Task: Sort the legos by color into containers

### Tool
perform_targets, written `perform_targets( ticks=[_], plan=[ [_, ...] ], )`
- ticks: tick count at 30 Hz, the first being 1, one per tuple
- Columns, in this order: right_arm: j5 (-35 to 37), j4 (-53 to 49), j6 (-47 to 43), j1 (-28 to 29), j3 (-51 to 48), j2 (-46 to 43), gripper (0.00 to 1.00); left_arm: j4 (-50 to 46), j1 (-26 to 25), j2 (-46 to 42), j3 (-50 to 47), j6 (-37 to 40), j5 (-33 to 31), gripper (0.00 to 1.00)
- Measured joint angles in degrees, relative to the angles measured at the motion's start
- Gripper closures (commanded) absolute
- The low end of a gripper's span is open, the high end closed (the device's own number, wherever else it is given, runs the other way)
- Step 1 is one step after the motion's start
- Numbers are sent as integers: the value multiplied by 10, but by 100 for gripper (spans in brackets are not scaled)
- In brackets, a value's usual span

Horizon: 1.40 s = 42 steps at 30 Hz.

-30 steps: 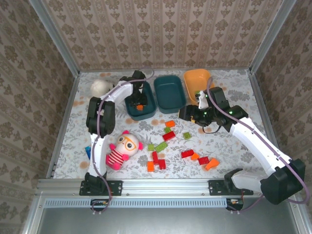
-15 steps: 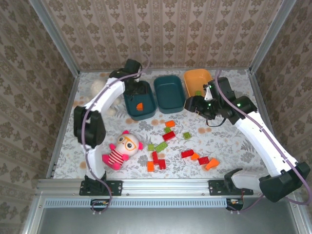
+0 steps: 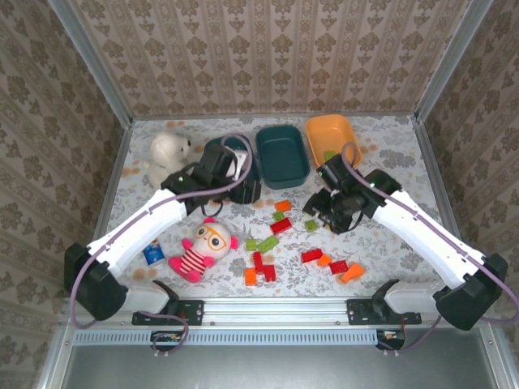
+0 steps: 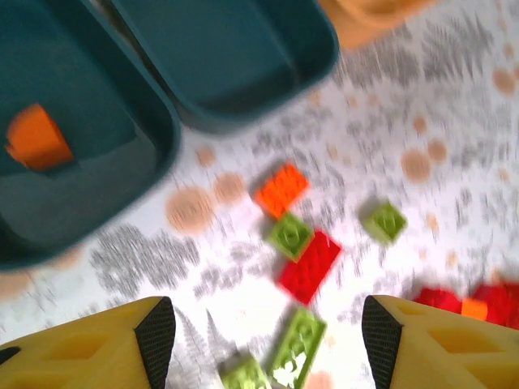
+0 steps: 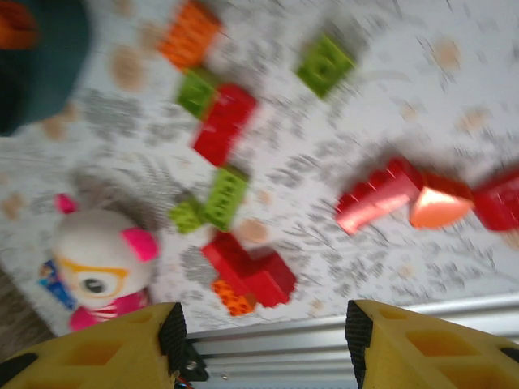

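Your left gripper (image 4: 266,332) stands open, empty, above loose legos (image 4: 308,263) beside the teal bins (image 4: 235,65); one orange brick (image 4: 36,139) lies in the left bin (image 4: 105,174); your right gripper (image 5: 264,332) is open and empty too, over red and green legos near the doll (image 5: 101,271); a green brick (image 3: 328,155) sits in the orange bin (image 3: 331,130).

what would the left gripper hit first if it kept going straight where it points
Probably the long lime green lego just ahead of the left gripper, though depth is unclear.
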Motion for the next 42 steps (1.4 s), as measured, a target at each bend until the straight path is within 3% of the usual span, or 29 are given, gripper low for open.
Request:
perform_targets(
  ticks=[8,16,20,33,42],
  plan=[
    [7,33,173,17,-159,-49,36,-4,-49,-83,-96,-5,13,35],
    [-4,178,321,105,-229,10,37,-4,-50,-104,-112,-5,14,35],
    [-2,225,374,112,-256,31,40,-7,-50,-121,-116,-5,14,35],
    [12,291,418,109,-261,106,52,-32,-50,-172,-124,-5,13,35],
    [11,299,395,90,-259,143,72,-41,-50,-174,-124,-5,13,35]
  ],
)
